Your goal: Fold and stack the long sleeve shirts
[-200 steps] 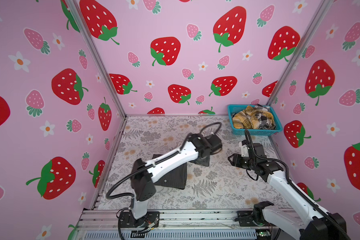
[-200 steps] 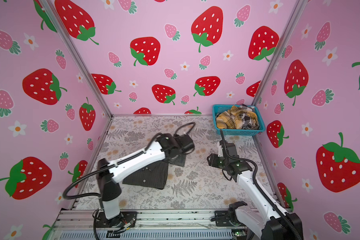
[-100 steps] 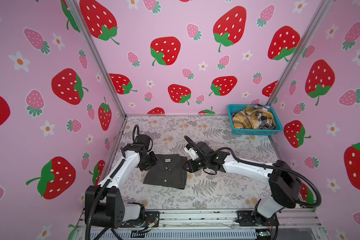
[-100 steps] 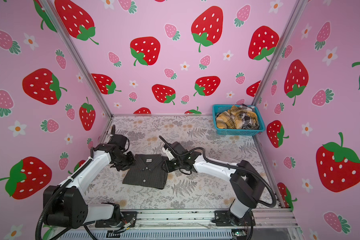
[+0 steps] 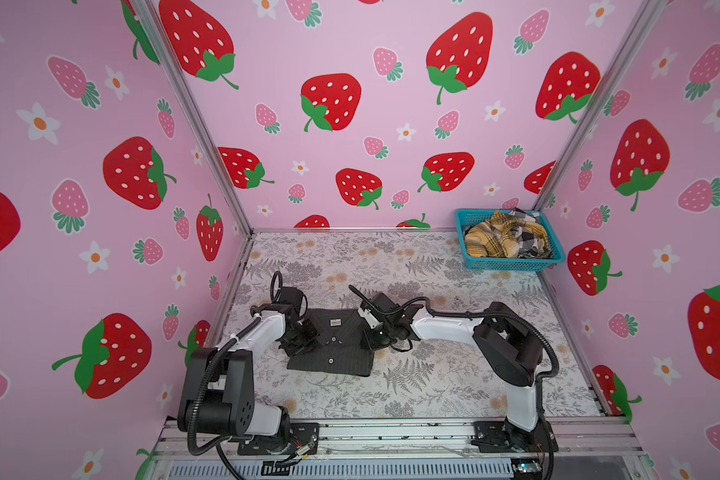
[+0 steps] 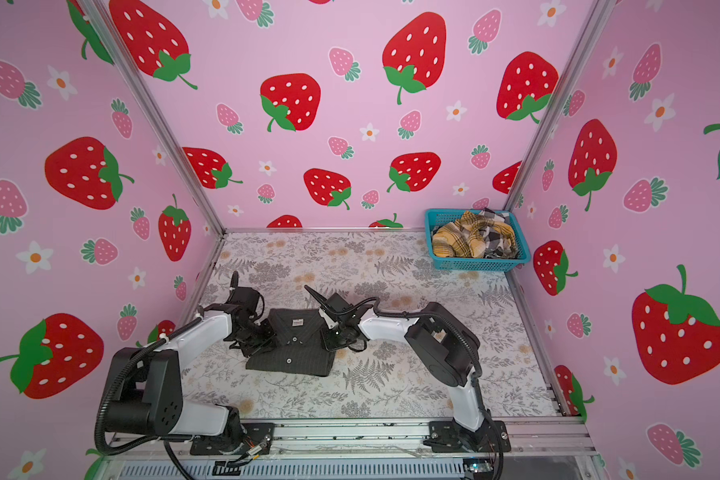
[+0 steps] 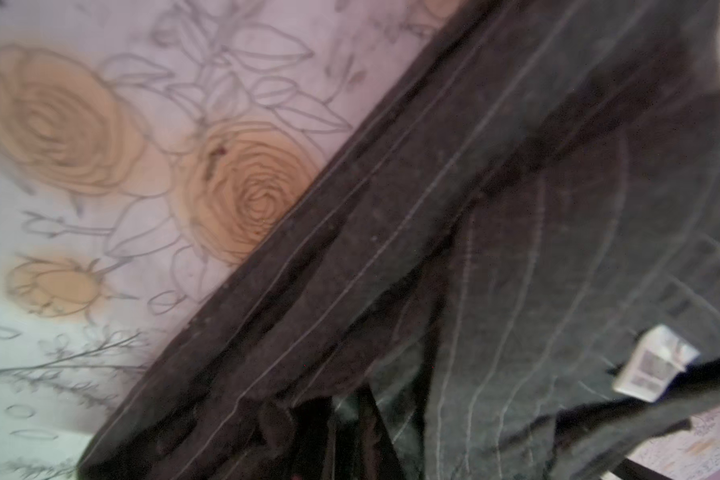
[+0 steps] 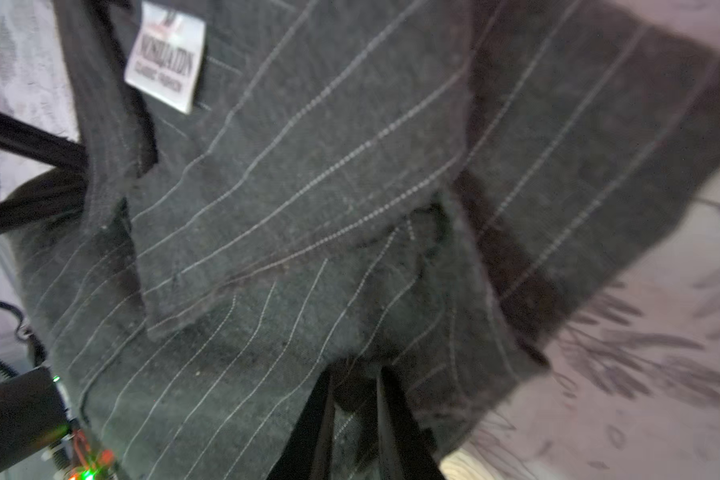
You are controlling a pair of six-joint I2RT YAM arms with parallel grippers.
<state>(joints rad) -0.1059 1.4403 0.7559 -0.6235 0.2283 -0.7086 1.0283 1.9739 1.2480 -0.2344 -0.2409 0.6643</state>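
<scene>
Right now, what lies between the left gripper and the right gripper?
The charcoal pinstriped shirt spans from the left gripper to the right gripper, collar label midway; both top views show this.

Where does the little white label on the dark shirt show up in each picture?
Top view: label low, left of centre.
Top view: likewise low, left of centre.
Left wrist: slanted, by a cloth edge.
Right wrist: flat, print showing.
Shared landmark: the striped shirt it sits on.
</scene>
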